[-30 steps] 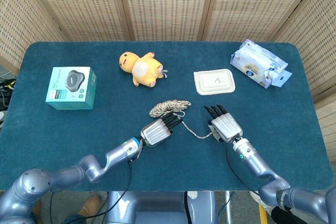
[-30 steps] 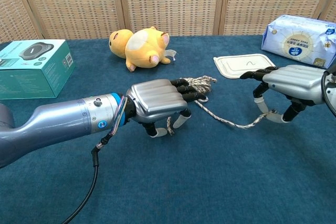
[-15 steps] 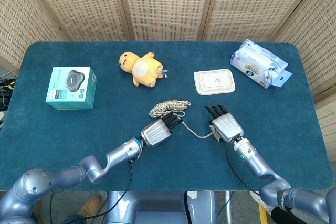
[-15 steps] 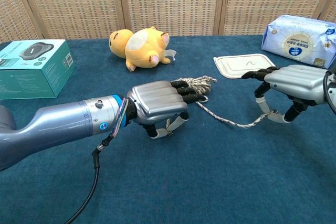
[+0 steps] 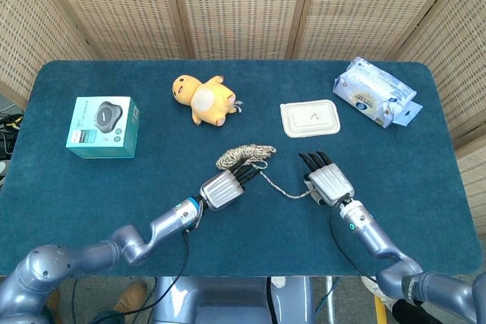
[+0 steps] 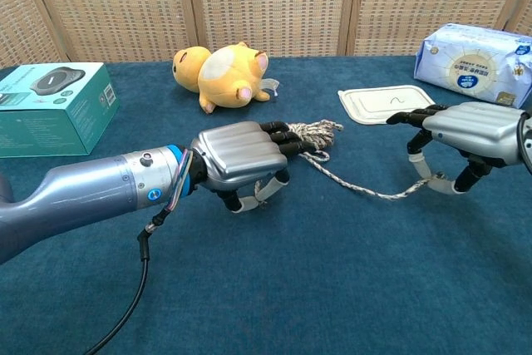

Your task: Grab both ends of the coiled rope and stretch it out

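Pinching one rope [image 6: 359, 189] end, right hand [image 6: 465, 132]; left hand [image 6: 241, 155] pinching the other end at coil.

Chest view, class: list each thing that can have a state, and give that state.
rope: partly uncoiled, strand slack on the table
left hand: pinches the rope's other end
right hand: pinches the rope's end
white container: lid closed
wipes pack: closed

Blue-clothed table [image 5: 91, 195]; rope [image 5: 244, 155]; plush [image 5: 203, 98]; box [image 5: 102, 127]; tray [image 5: 310, 119]; wipes [image 5: 374, 100].
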Controlling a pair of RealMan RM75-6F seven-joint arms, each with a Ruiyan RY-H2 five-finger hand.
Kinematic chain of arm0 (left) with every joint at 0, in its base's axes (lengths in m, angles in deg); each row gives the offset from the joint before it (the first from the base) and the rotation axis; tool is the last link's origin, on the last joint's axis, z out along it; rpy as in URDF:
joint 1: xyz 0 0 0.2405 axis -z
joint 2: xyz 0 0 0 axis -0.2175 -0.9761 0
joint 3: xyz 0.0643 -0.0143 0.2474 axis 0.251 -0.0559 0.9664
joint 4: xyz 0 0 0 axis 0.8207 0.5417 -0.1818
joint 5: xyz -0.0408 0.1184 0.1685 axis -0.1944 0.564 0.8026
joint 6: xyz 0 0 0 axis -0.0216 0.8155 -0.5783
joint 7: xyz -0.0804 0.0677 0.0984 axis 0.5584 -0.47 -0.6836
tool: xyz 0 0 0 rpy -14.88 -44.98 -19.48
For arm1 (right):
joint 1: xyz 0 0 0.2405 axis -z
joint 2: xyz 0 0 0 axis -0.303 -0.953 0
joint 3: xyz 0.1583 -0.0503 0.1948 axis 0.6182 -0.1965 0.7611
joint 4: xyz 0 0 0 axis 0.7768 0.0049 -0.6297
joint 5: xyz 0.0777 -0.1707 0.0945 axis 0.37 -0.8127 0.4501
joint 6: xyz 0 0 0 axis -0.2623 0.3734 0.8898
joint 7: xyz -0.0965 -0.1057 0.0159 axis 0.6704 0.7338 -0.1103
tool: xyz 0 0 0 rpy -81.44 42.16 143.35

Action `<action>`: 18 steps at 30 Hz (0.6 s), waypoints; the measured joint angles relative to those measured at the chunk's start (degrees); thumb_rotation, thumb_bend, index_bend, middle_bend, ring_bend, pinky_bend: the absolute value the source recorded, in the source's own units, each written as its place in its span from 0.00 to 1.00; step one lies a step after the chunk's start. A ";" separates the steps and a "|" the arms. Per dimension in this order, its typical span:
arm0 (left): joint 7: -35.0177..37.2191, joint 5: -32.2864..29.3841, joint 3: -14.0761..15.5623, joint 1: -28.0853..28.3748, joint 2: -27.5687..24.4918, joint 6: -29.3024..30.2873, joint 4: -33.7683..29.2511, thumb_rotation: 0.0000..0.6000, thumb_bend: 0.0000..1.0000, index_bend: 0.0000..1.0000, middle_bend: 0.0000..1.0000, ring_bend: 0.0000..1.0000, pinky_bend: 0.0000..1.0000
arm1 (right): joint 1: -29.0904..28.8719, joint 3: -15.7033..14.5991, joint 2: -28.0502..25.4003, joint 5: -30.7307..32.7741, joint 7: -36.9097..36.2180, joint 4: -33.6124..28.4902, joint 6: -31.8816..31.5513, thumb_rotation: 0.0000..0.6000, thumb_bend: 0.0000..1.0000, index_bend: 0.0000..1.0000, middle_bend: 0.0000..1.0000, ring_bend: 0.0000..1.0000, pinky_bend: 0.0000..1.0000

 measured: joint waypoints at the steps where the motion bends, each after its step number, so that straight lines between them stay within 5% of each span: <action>1: 0.14 0.03 0.09 -0.26 -0.40 0.47 -0.26 1.00 0.50 0.66 0.00 0.00 0.00 | 0.06 -0.02 -0.13 -0.07 0.04 0.01 -0.14 1.00 0.42 0.67 0.00 0.00 0.00; 18: 6.39 1.04 2.96 -8.87 -15.60 11.77 -7.63 1.00 0.50 0.66 0.00 0.00 0.00 | 2.24 -0.29 -3.54 -0.94 1.69 1.18 -3.94 1.00 0.42 0.67 0.00 0.00 0.00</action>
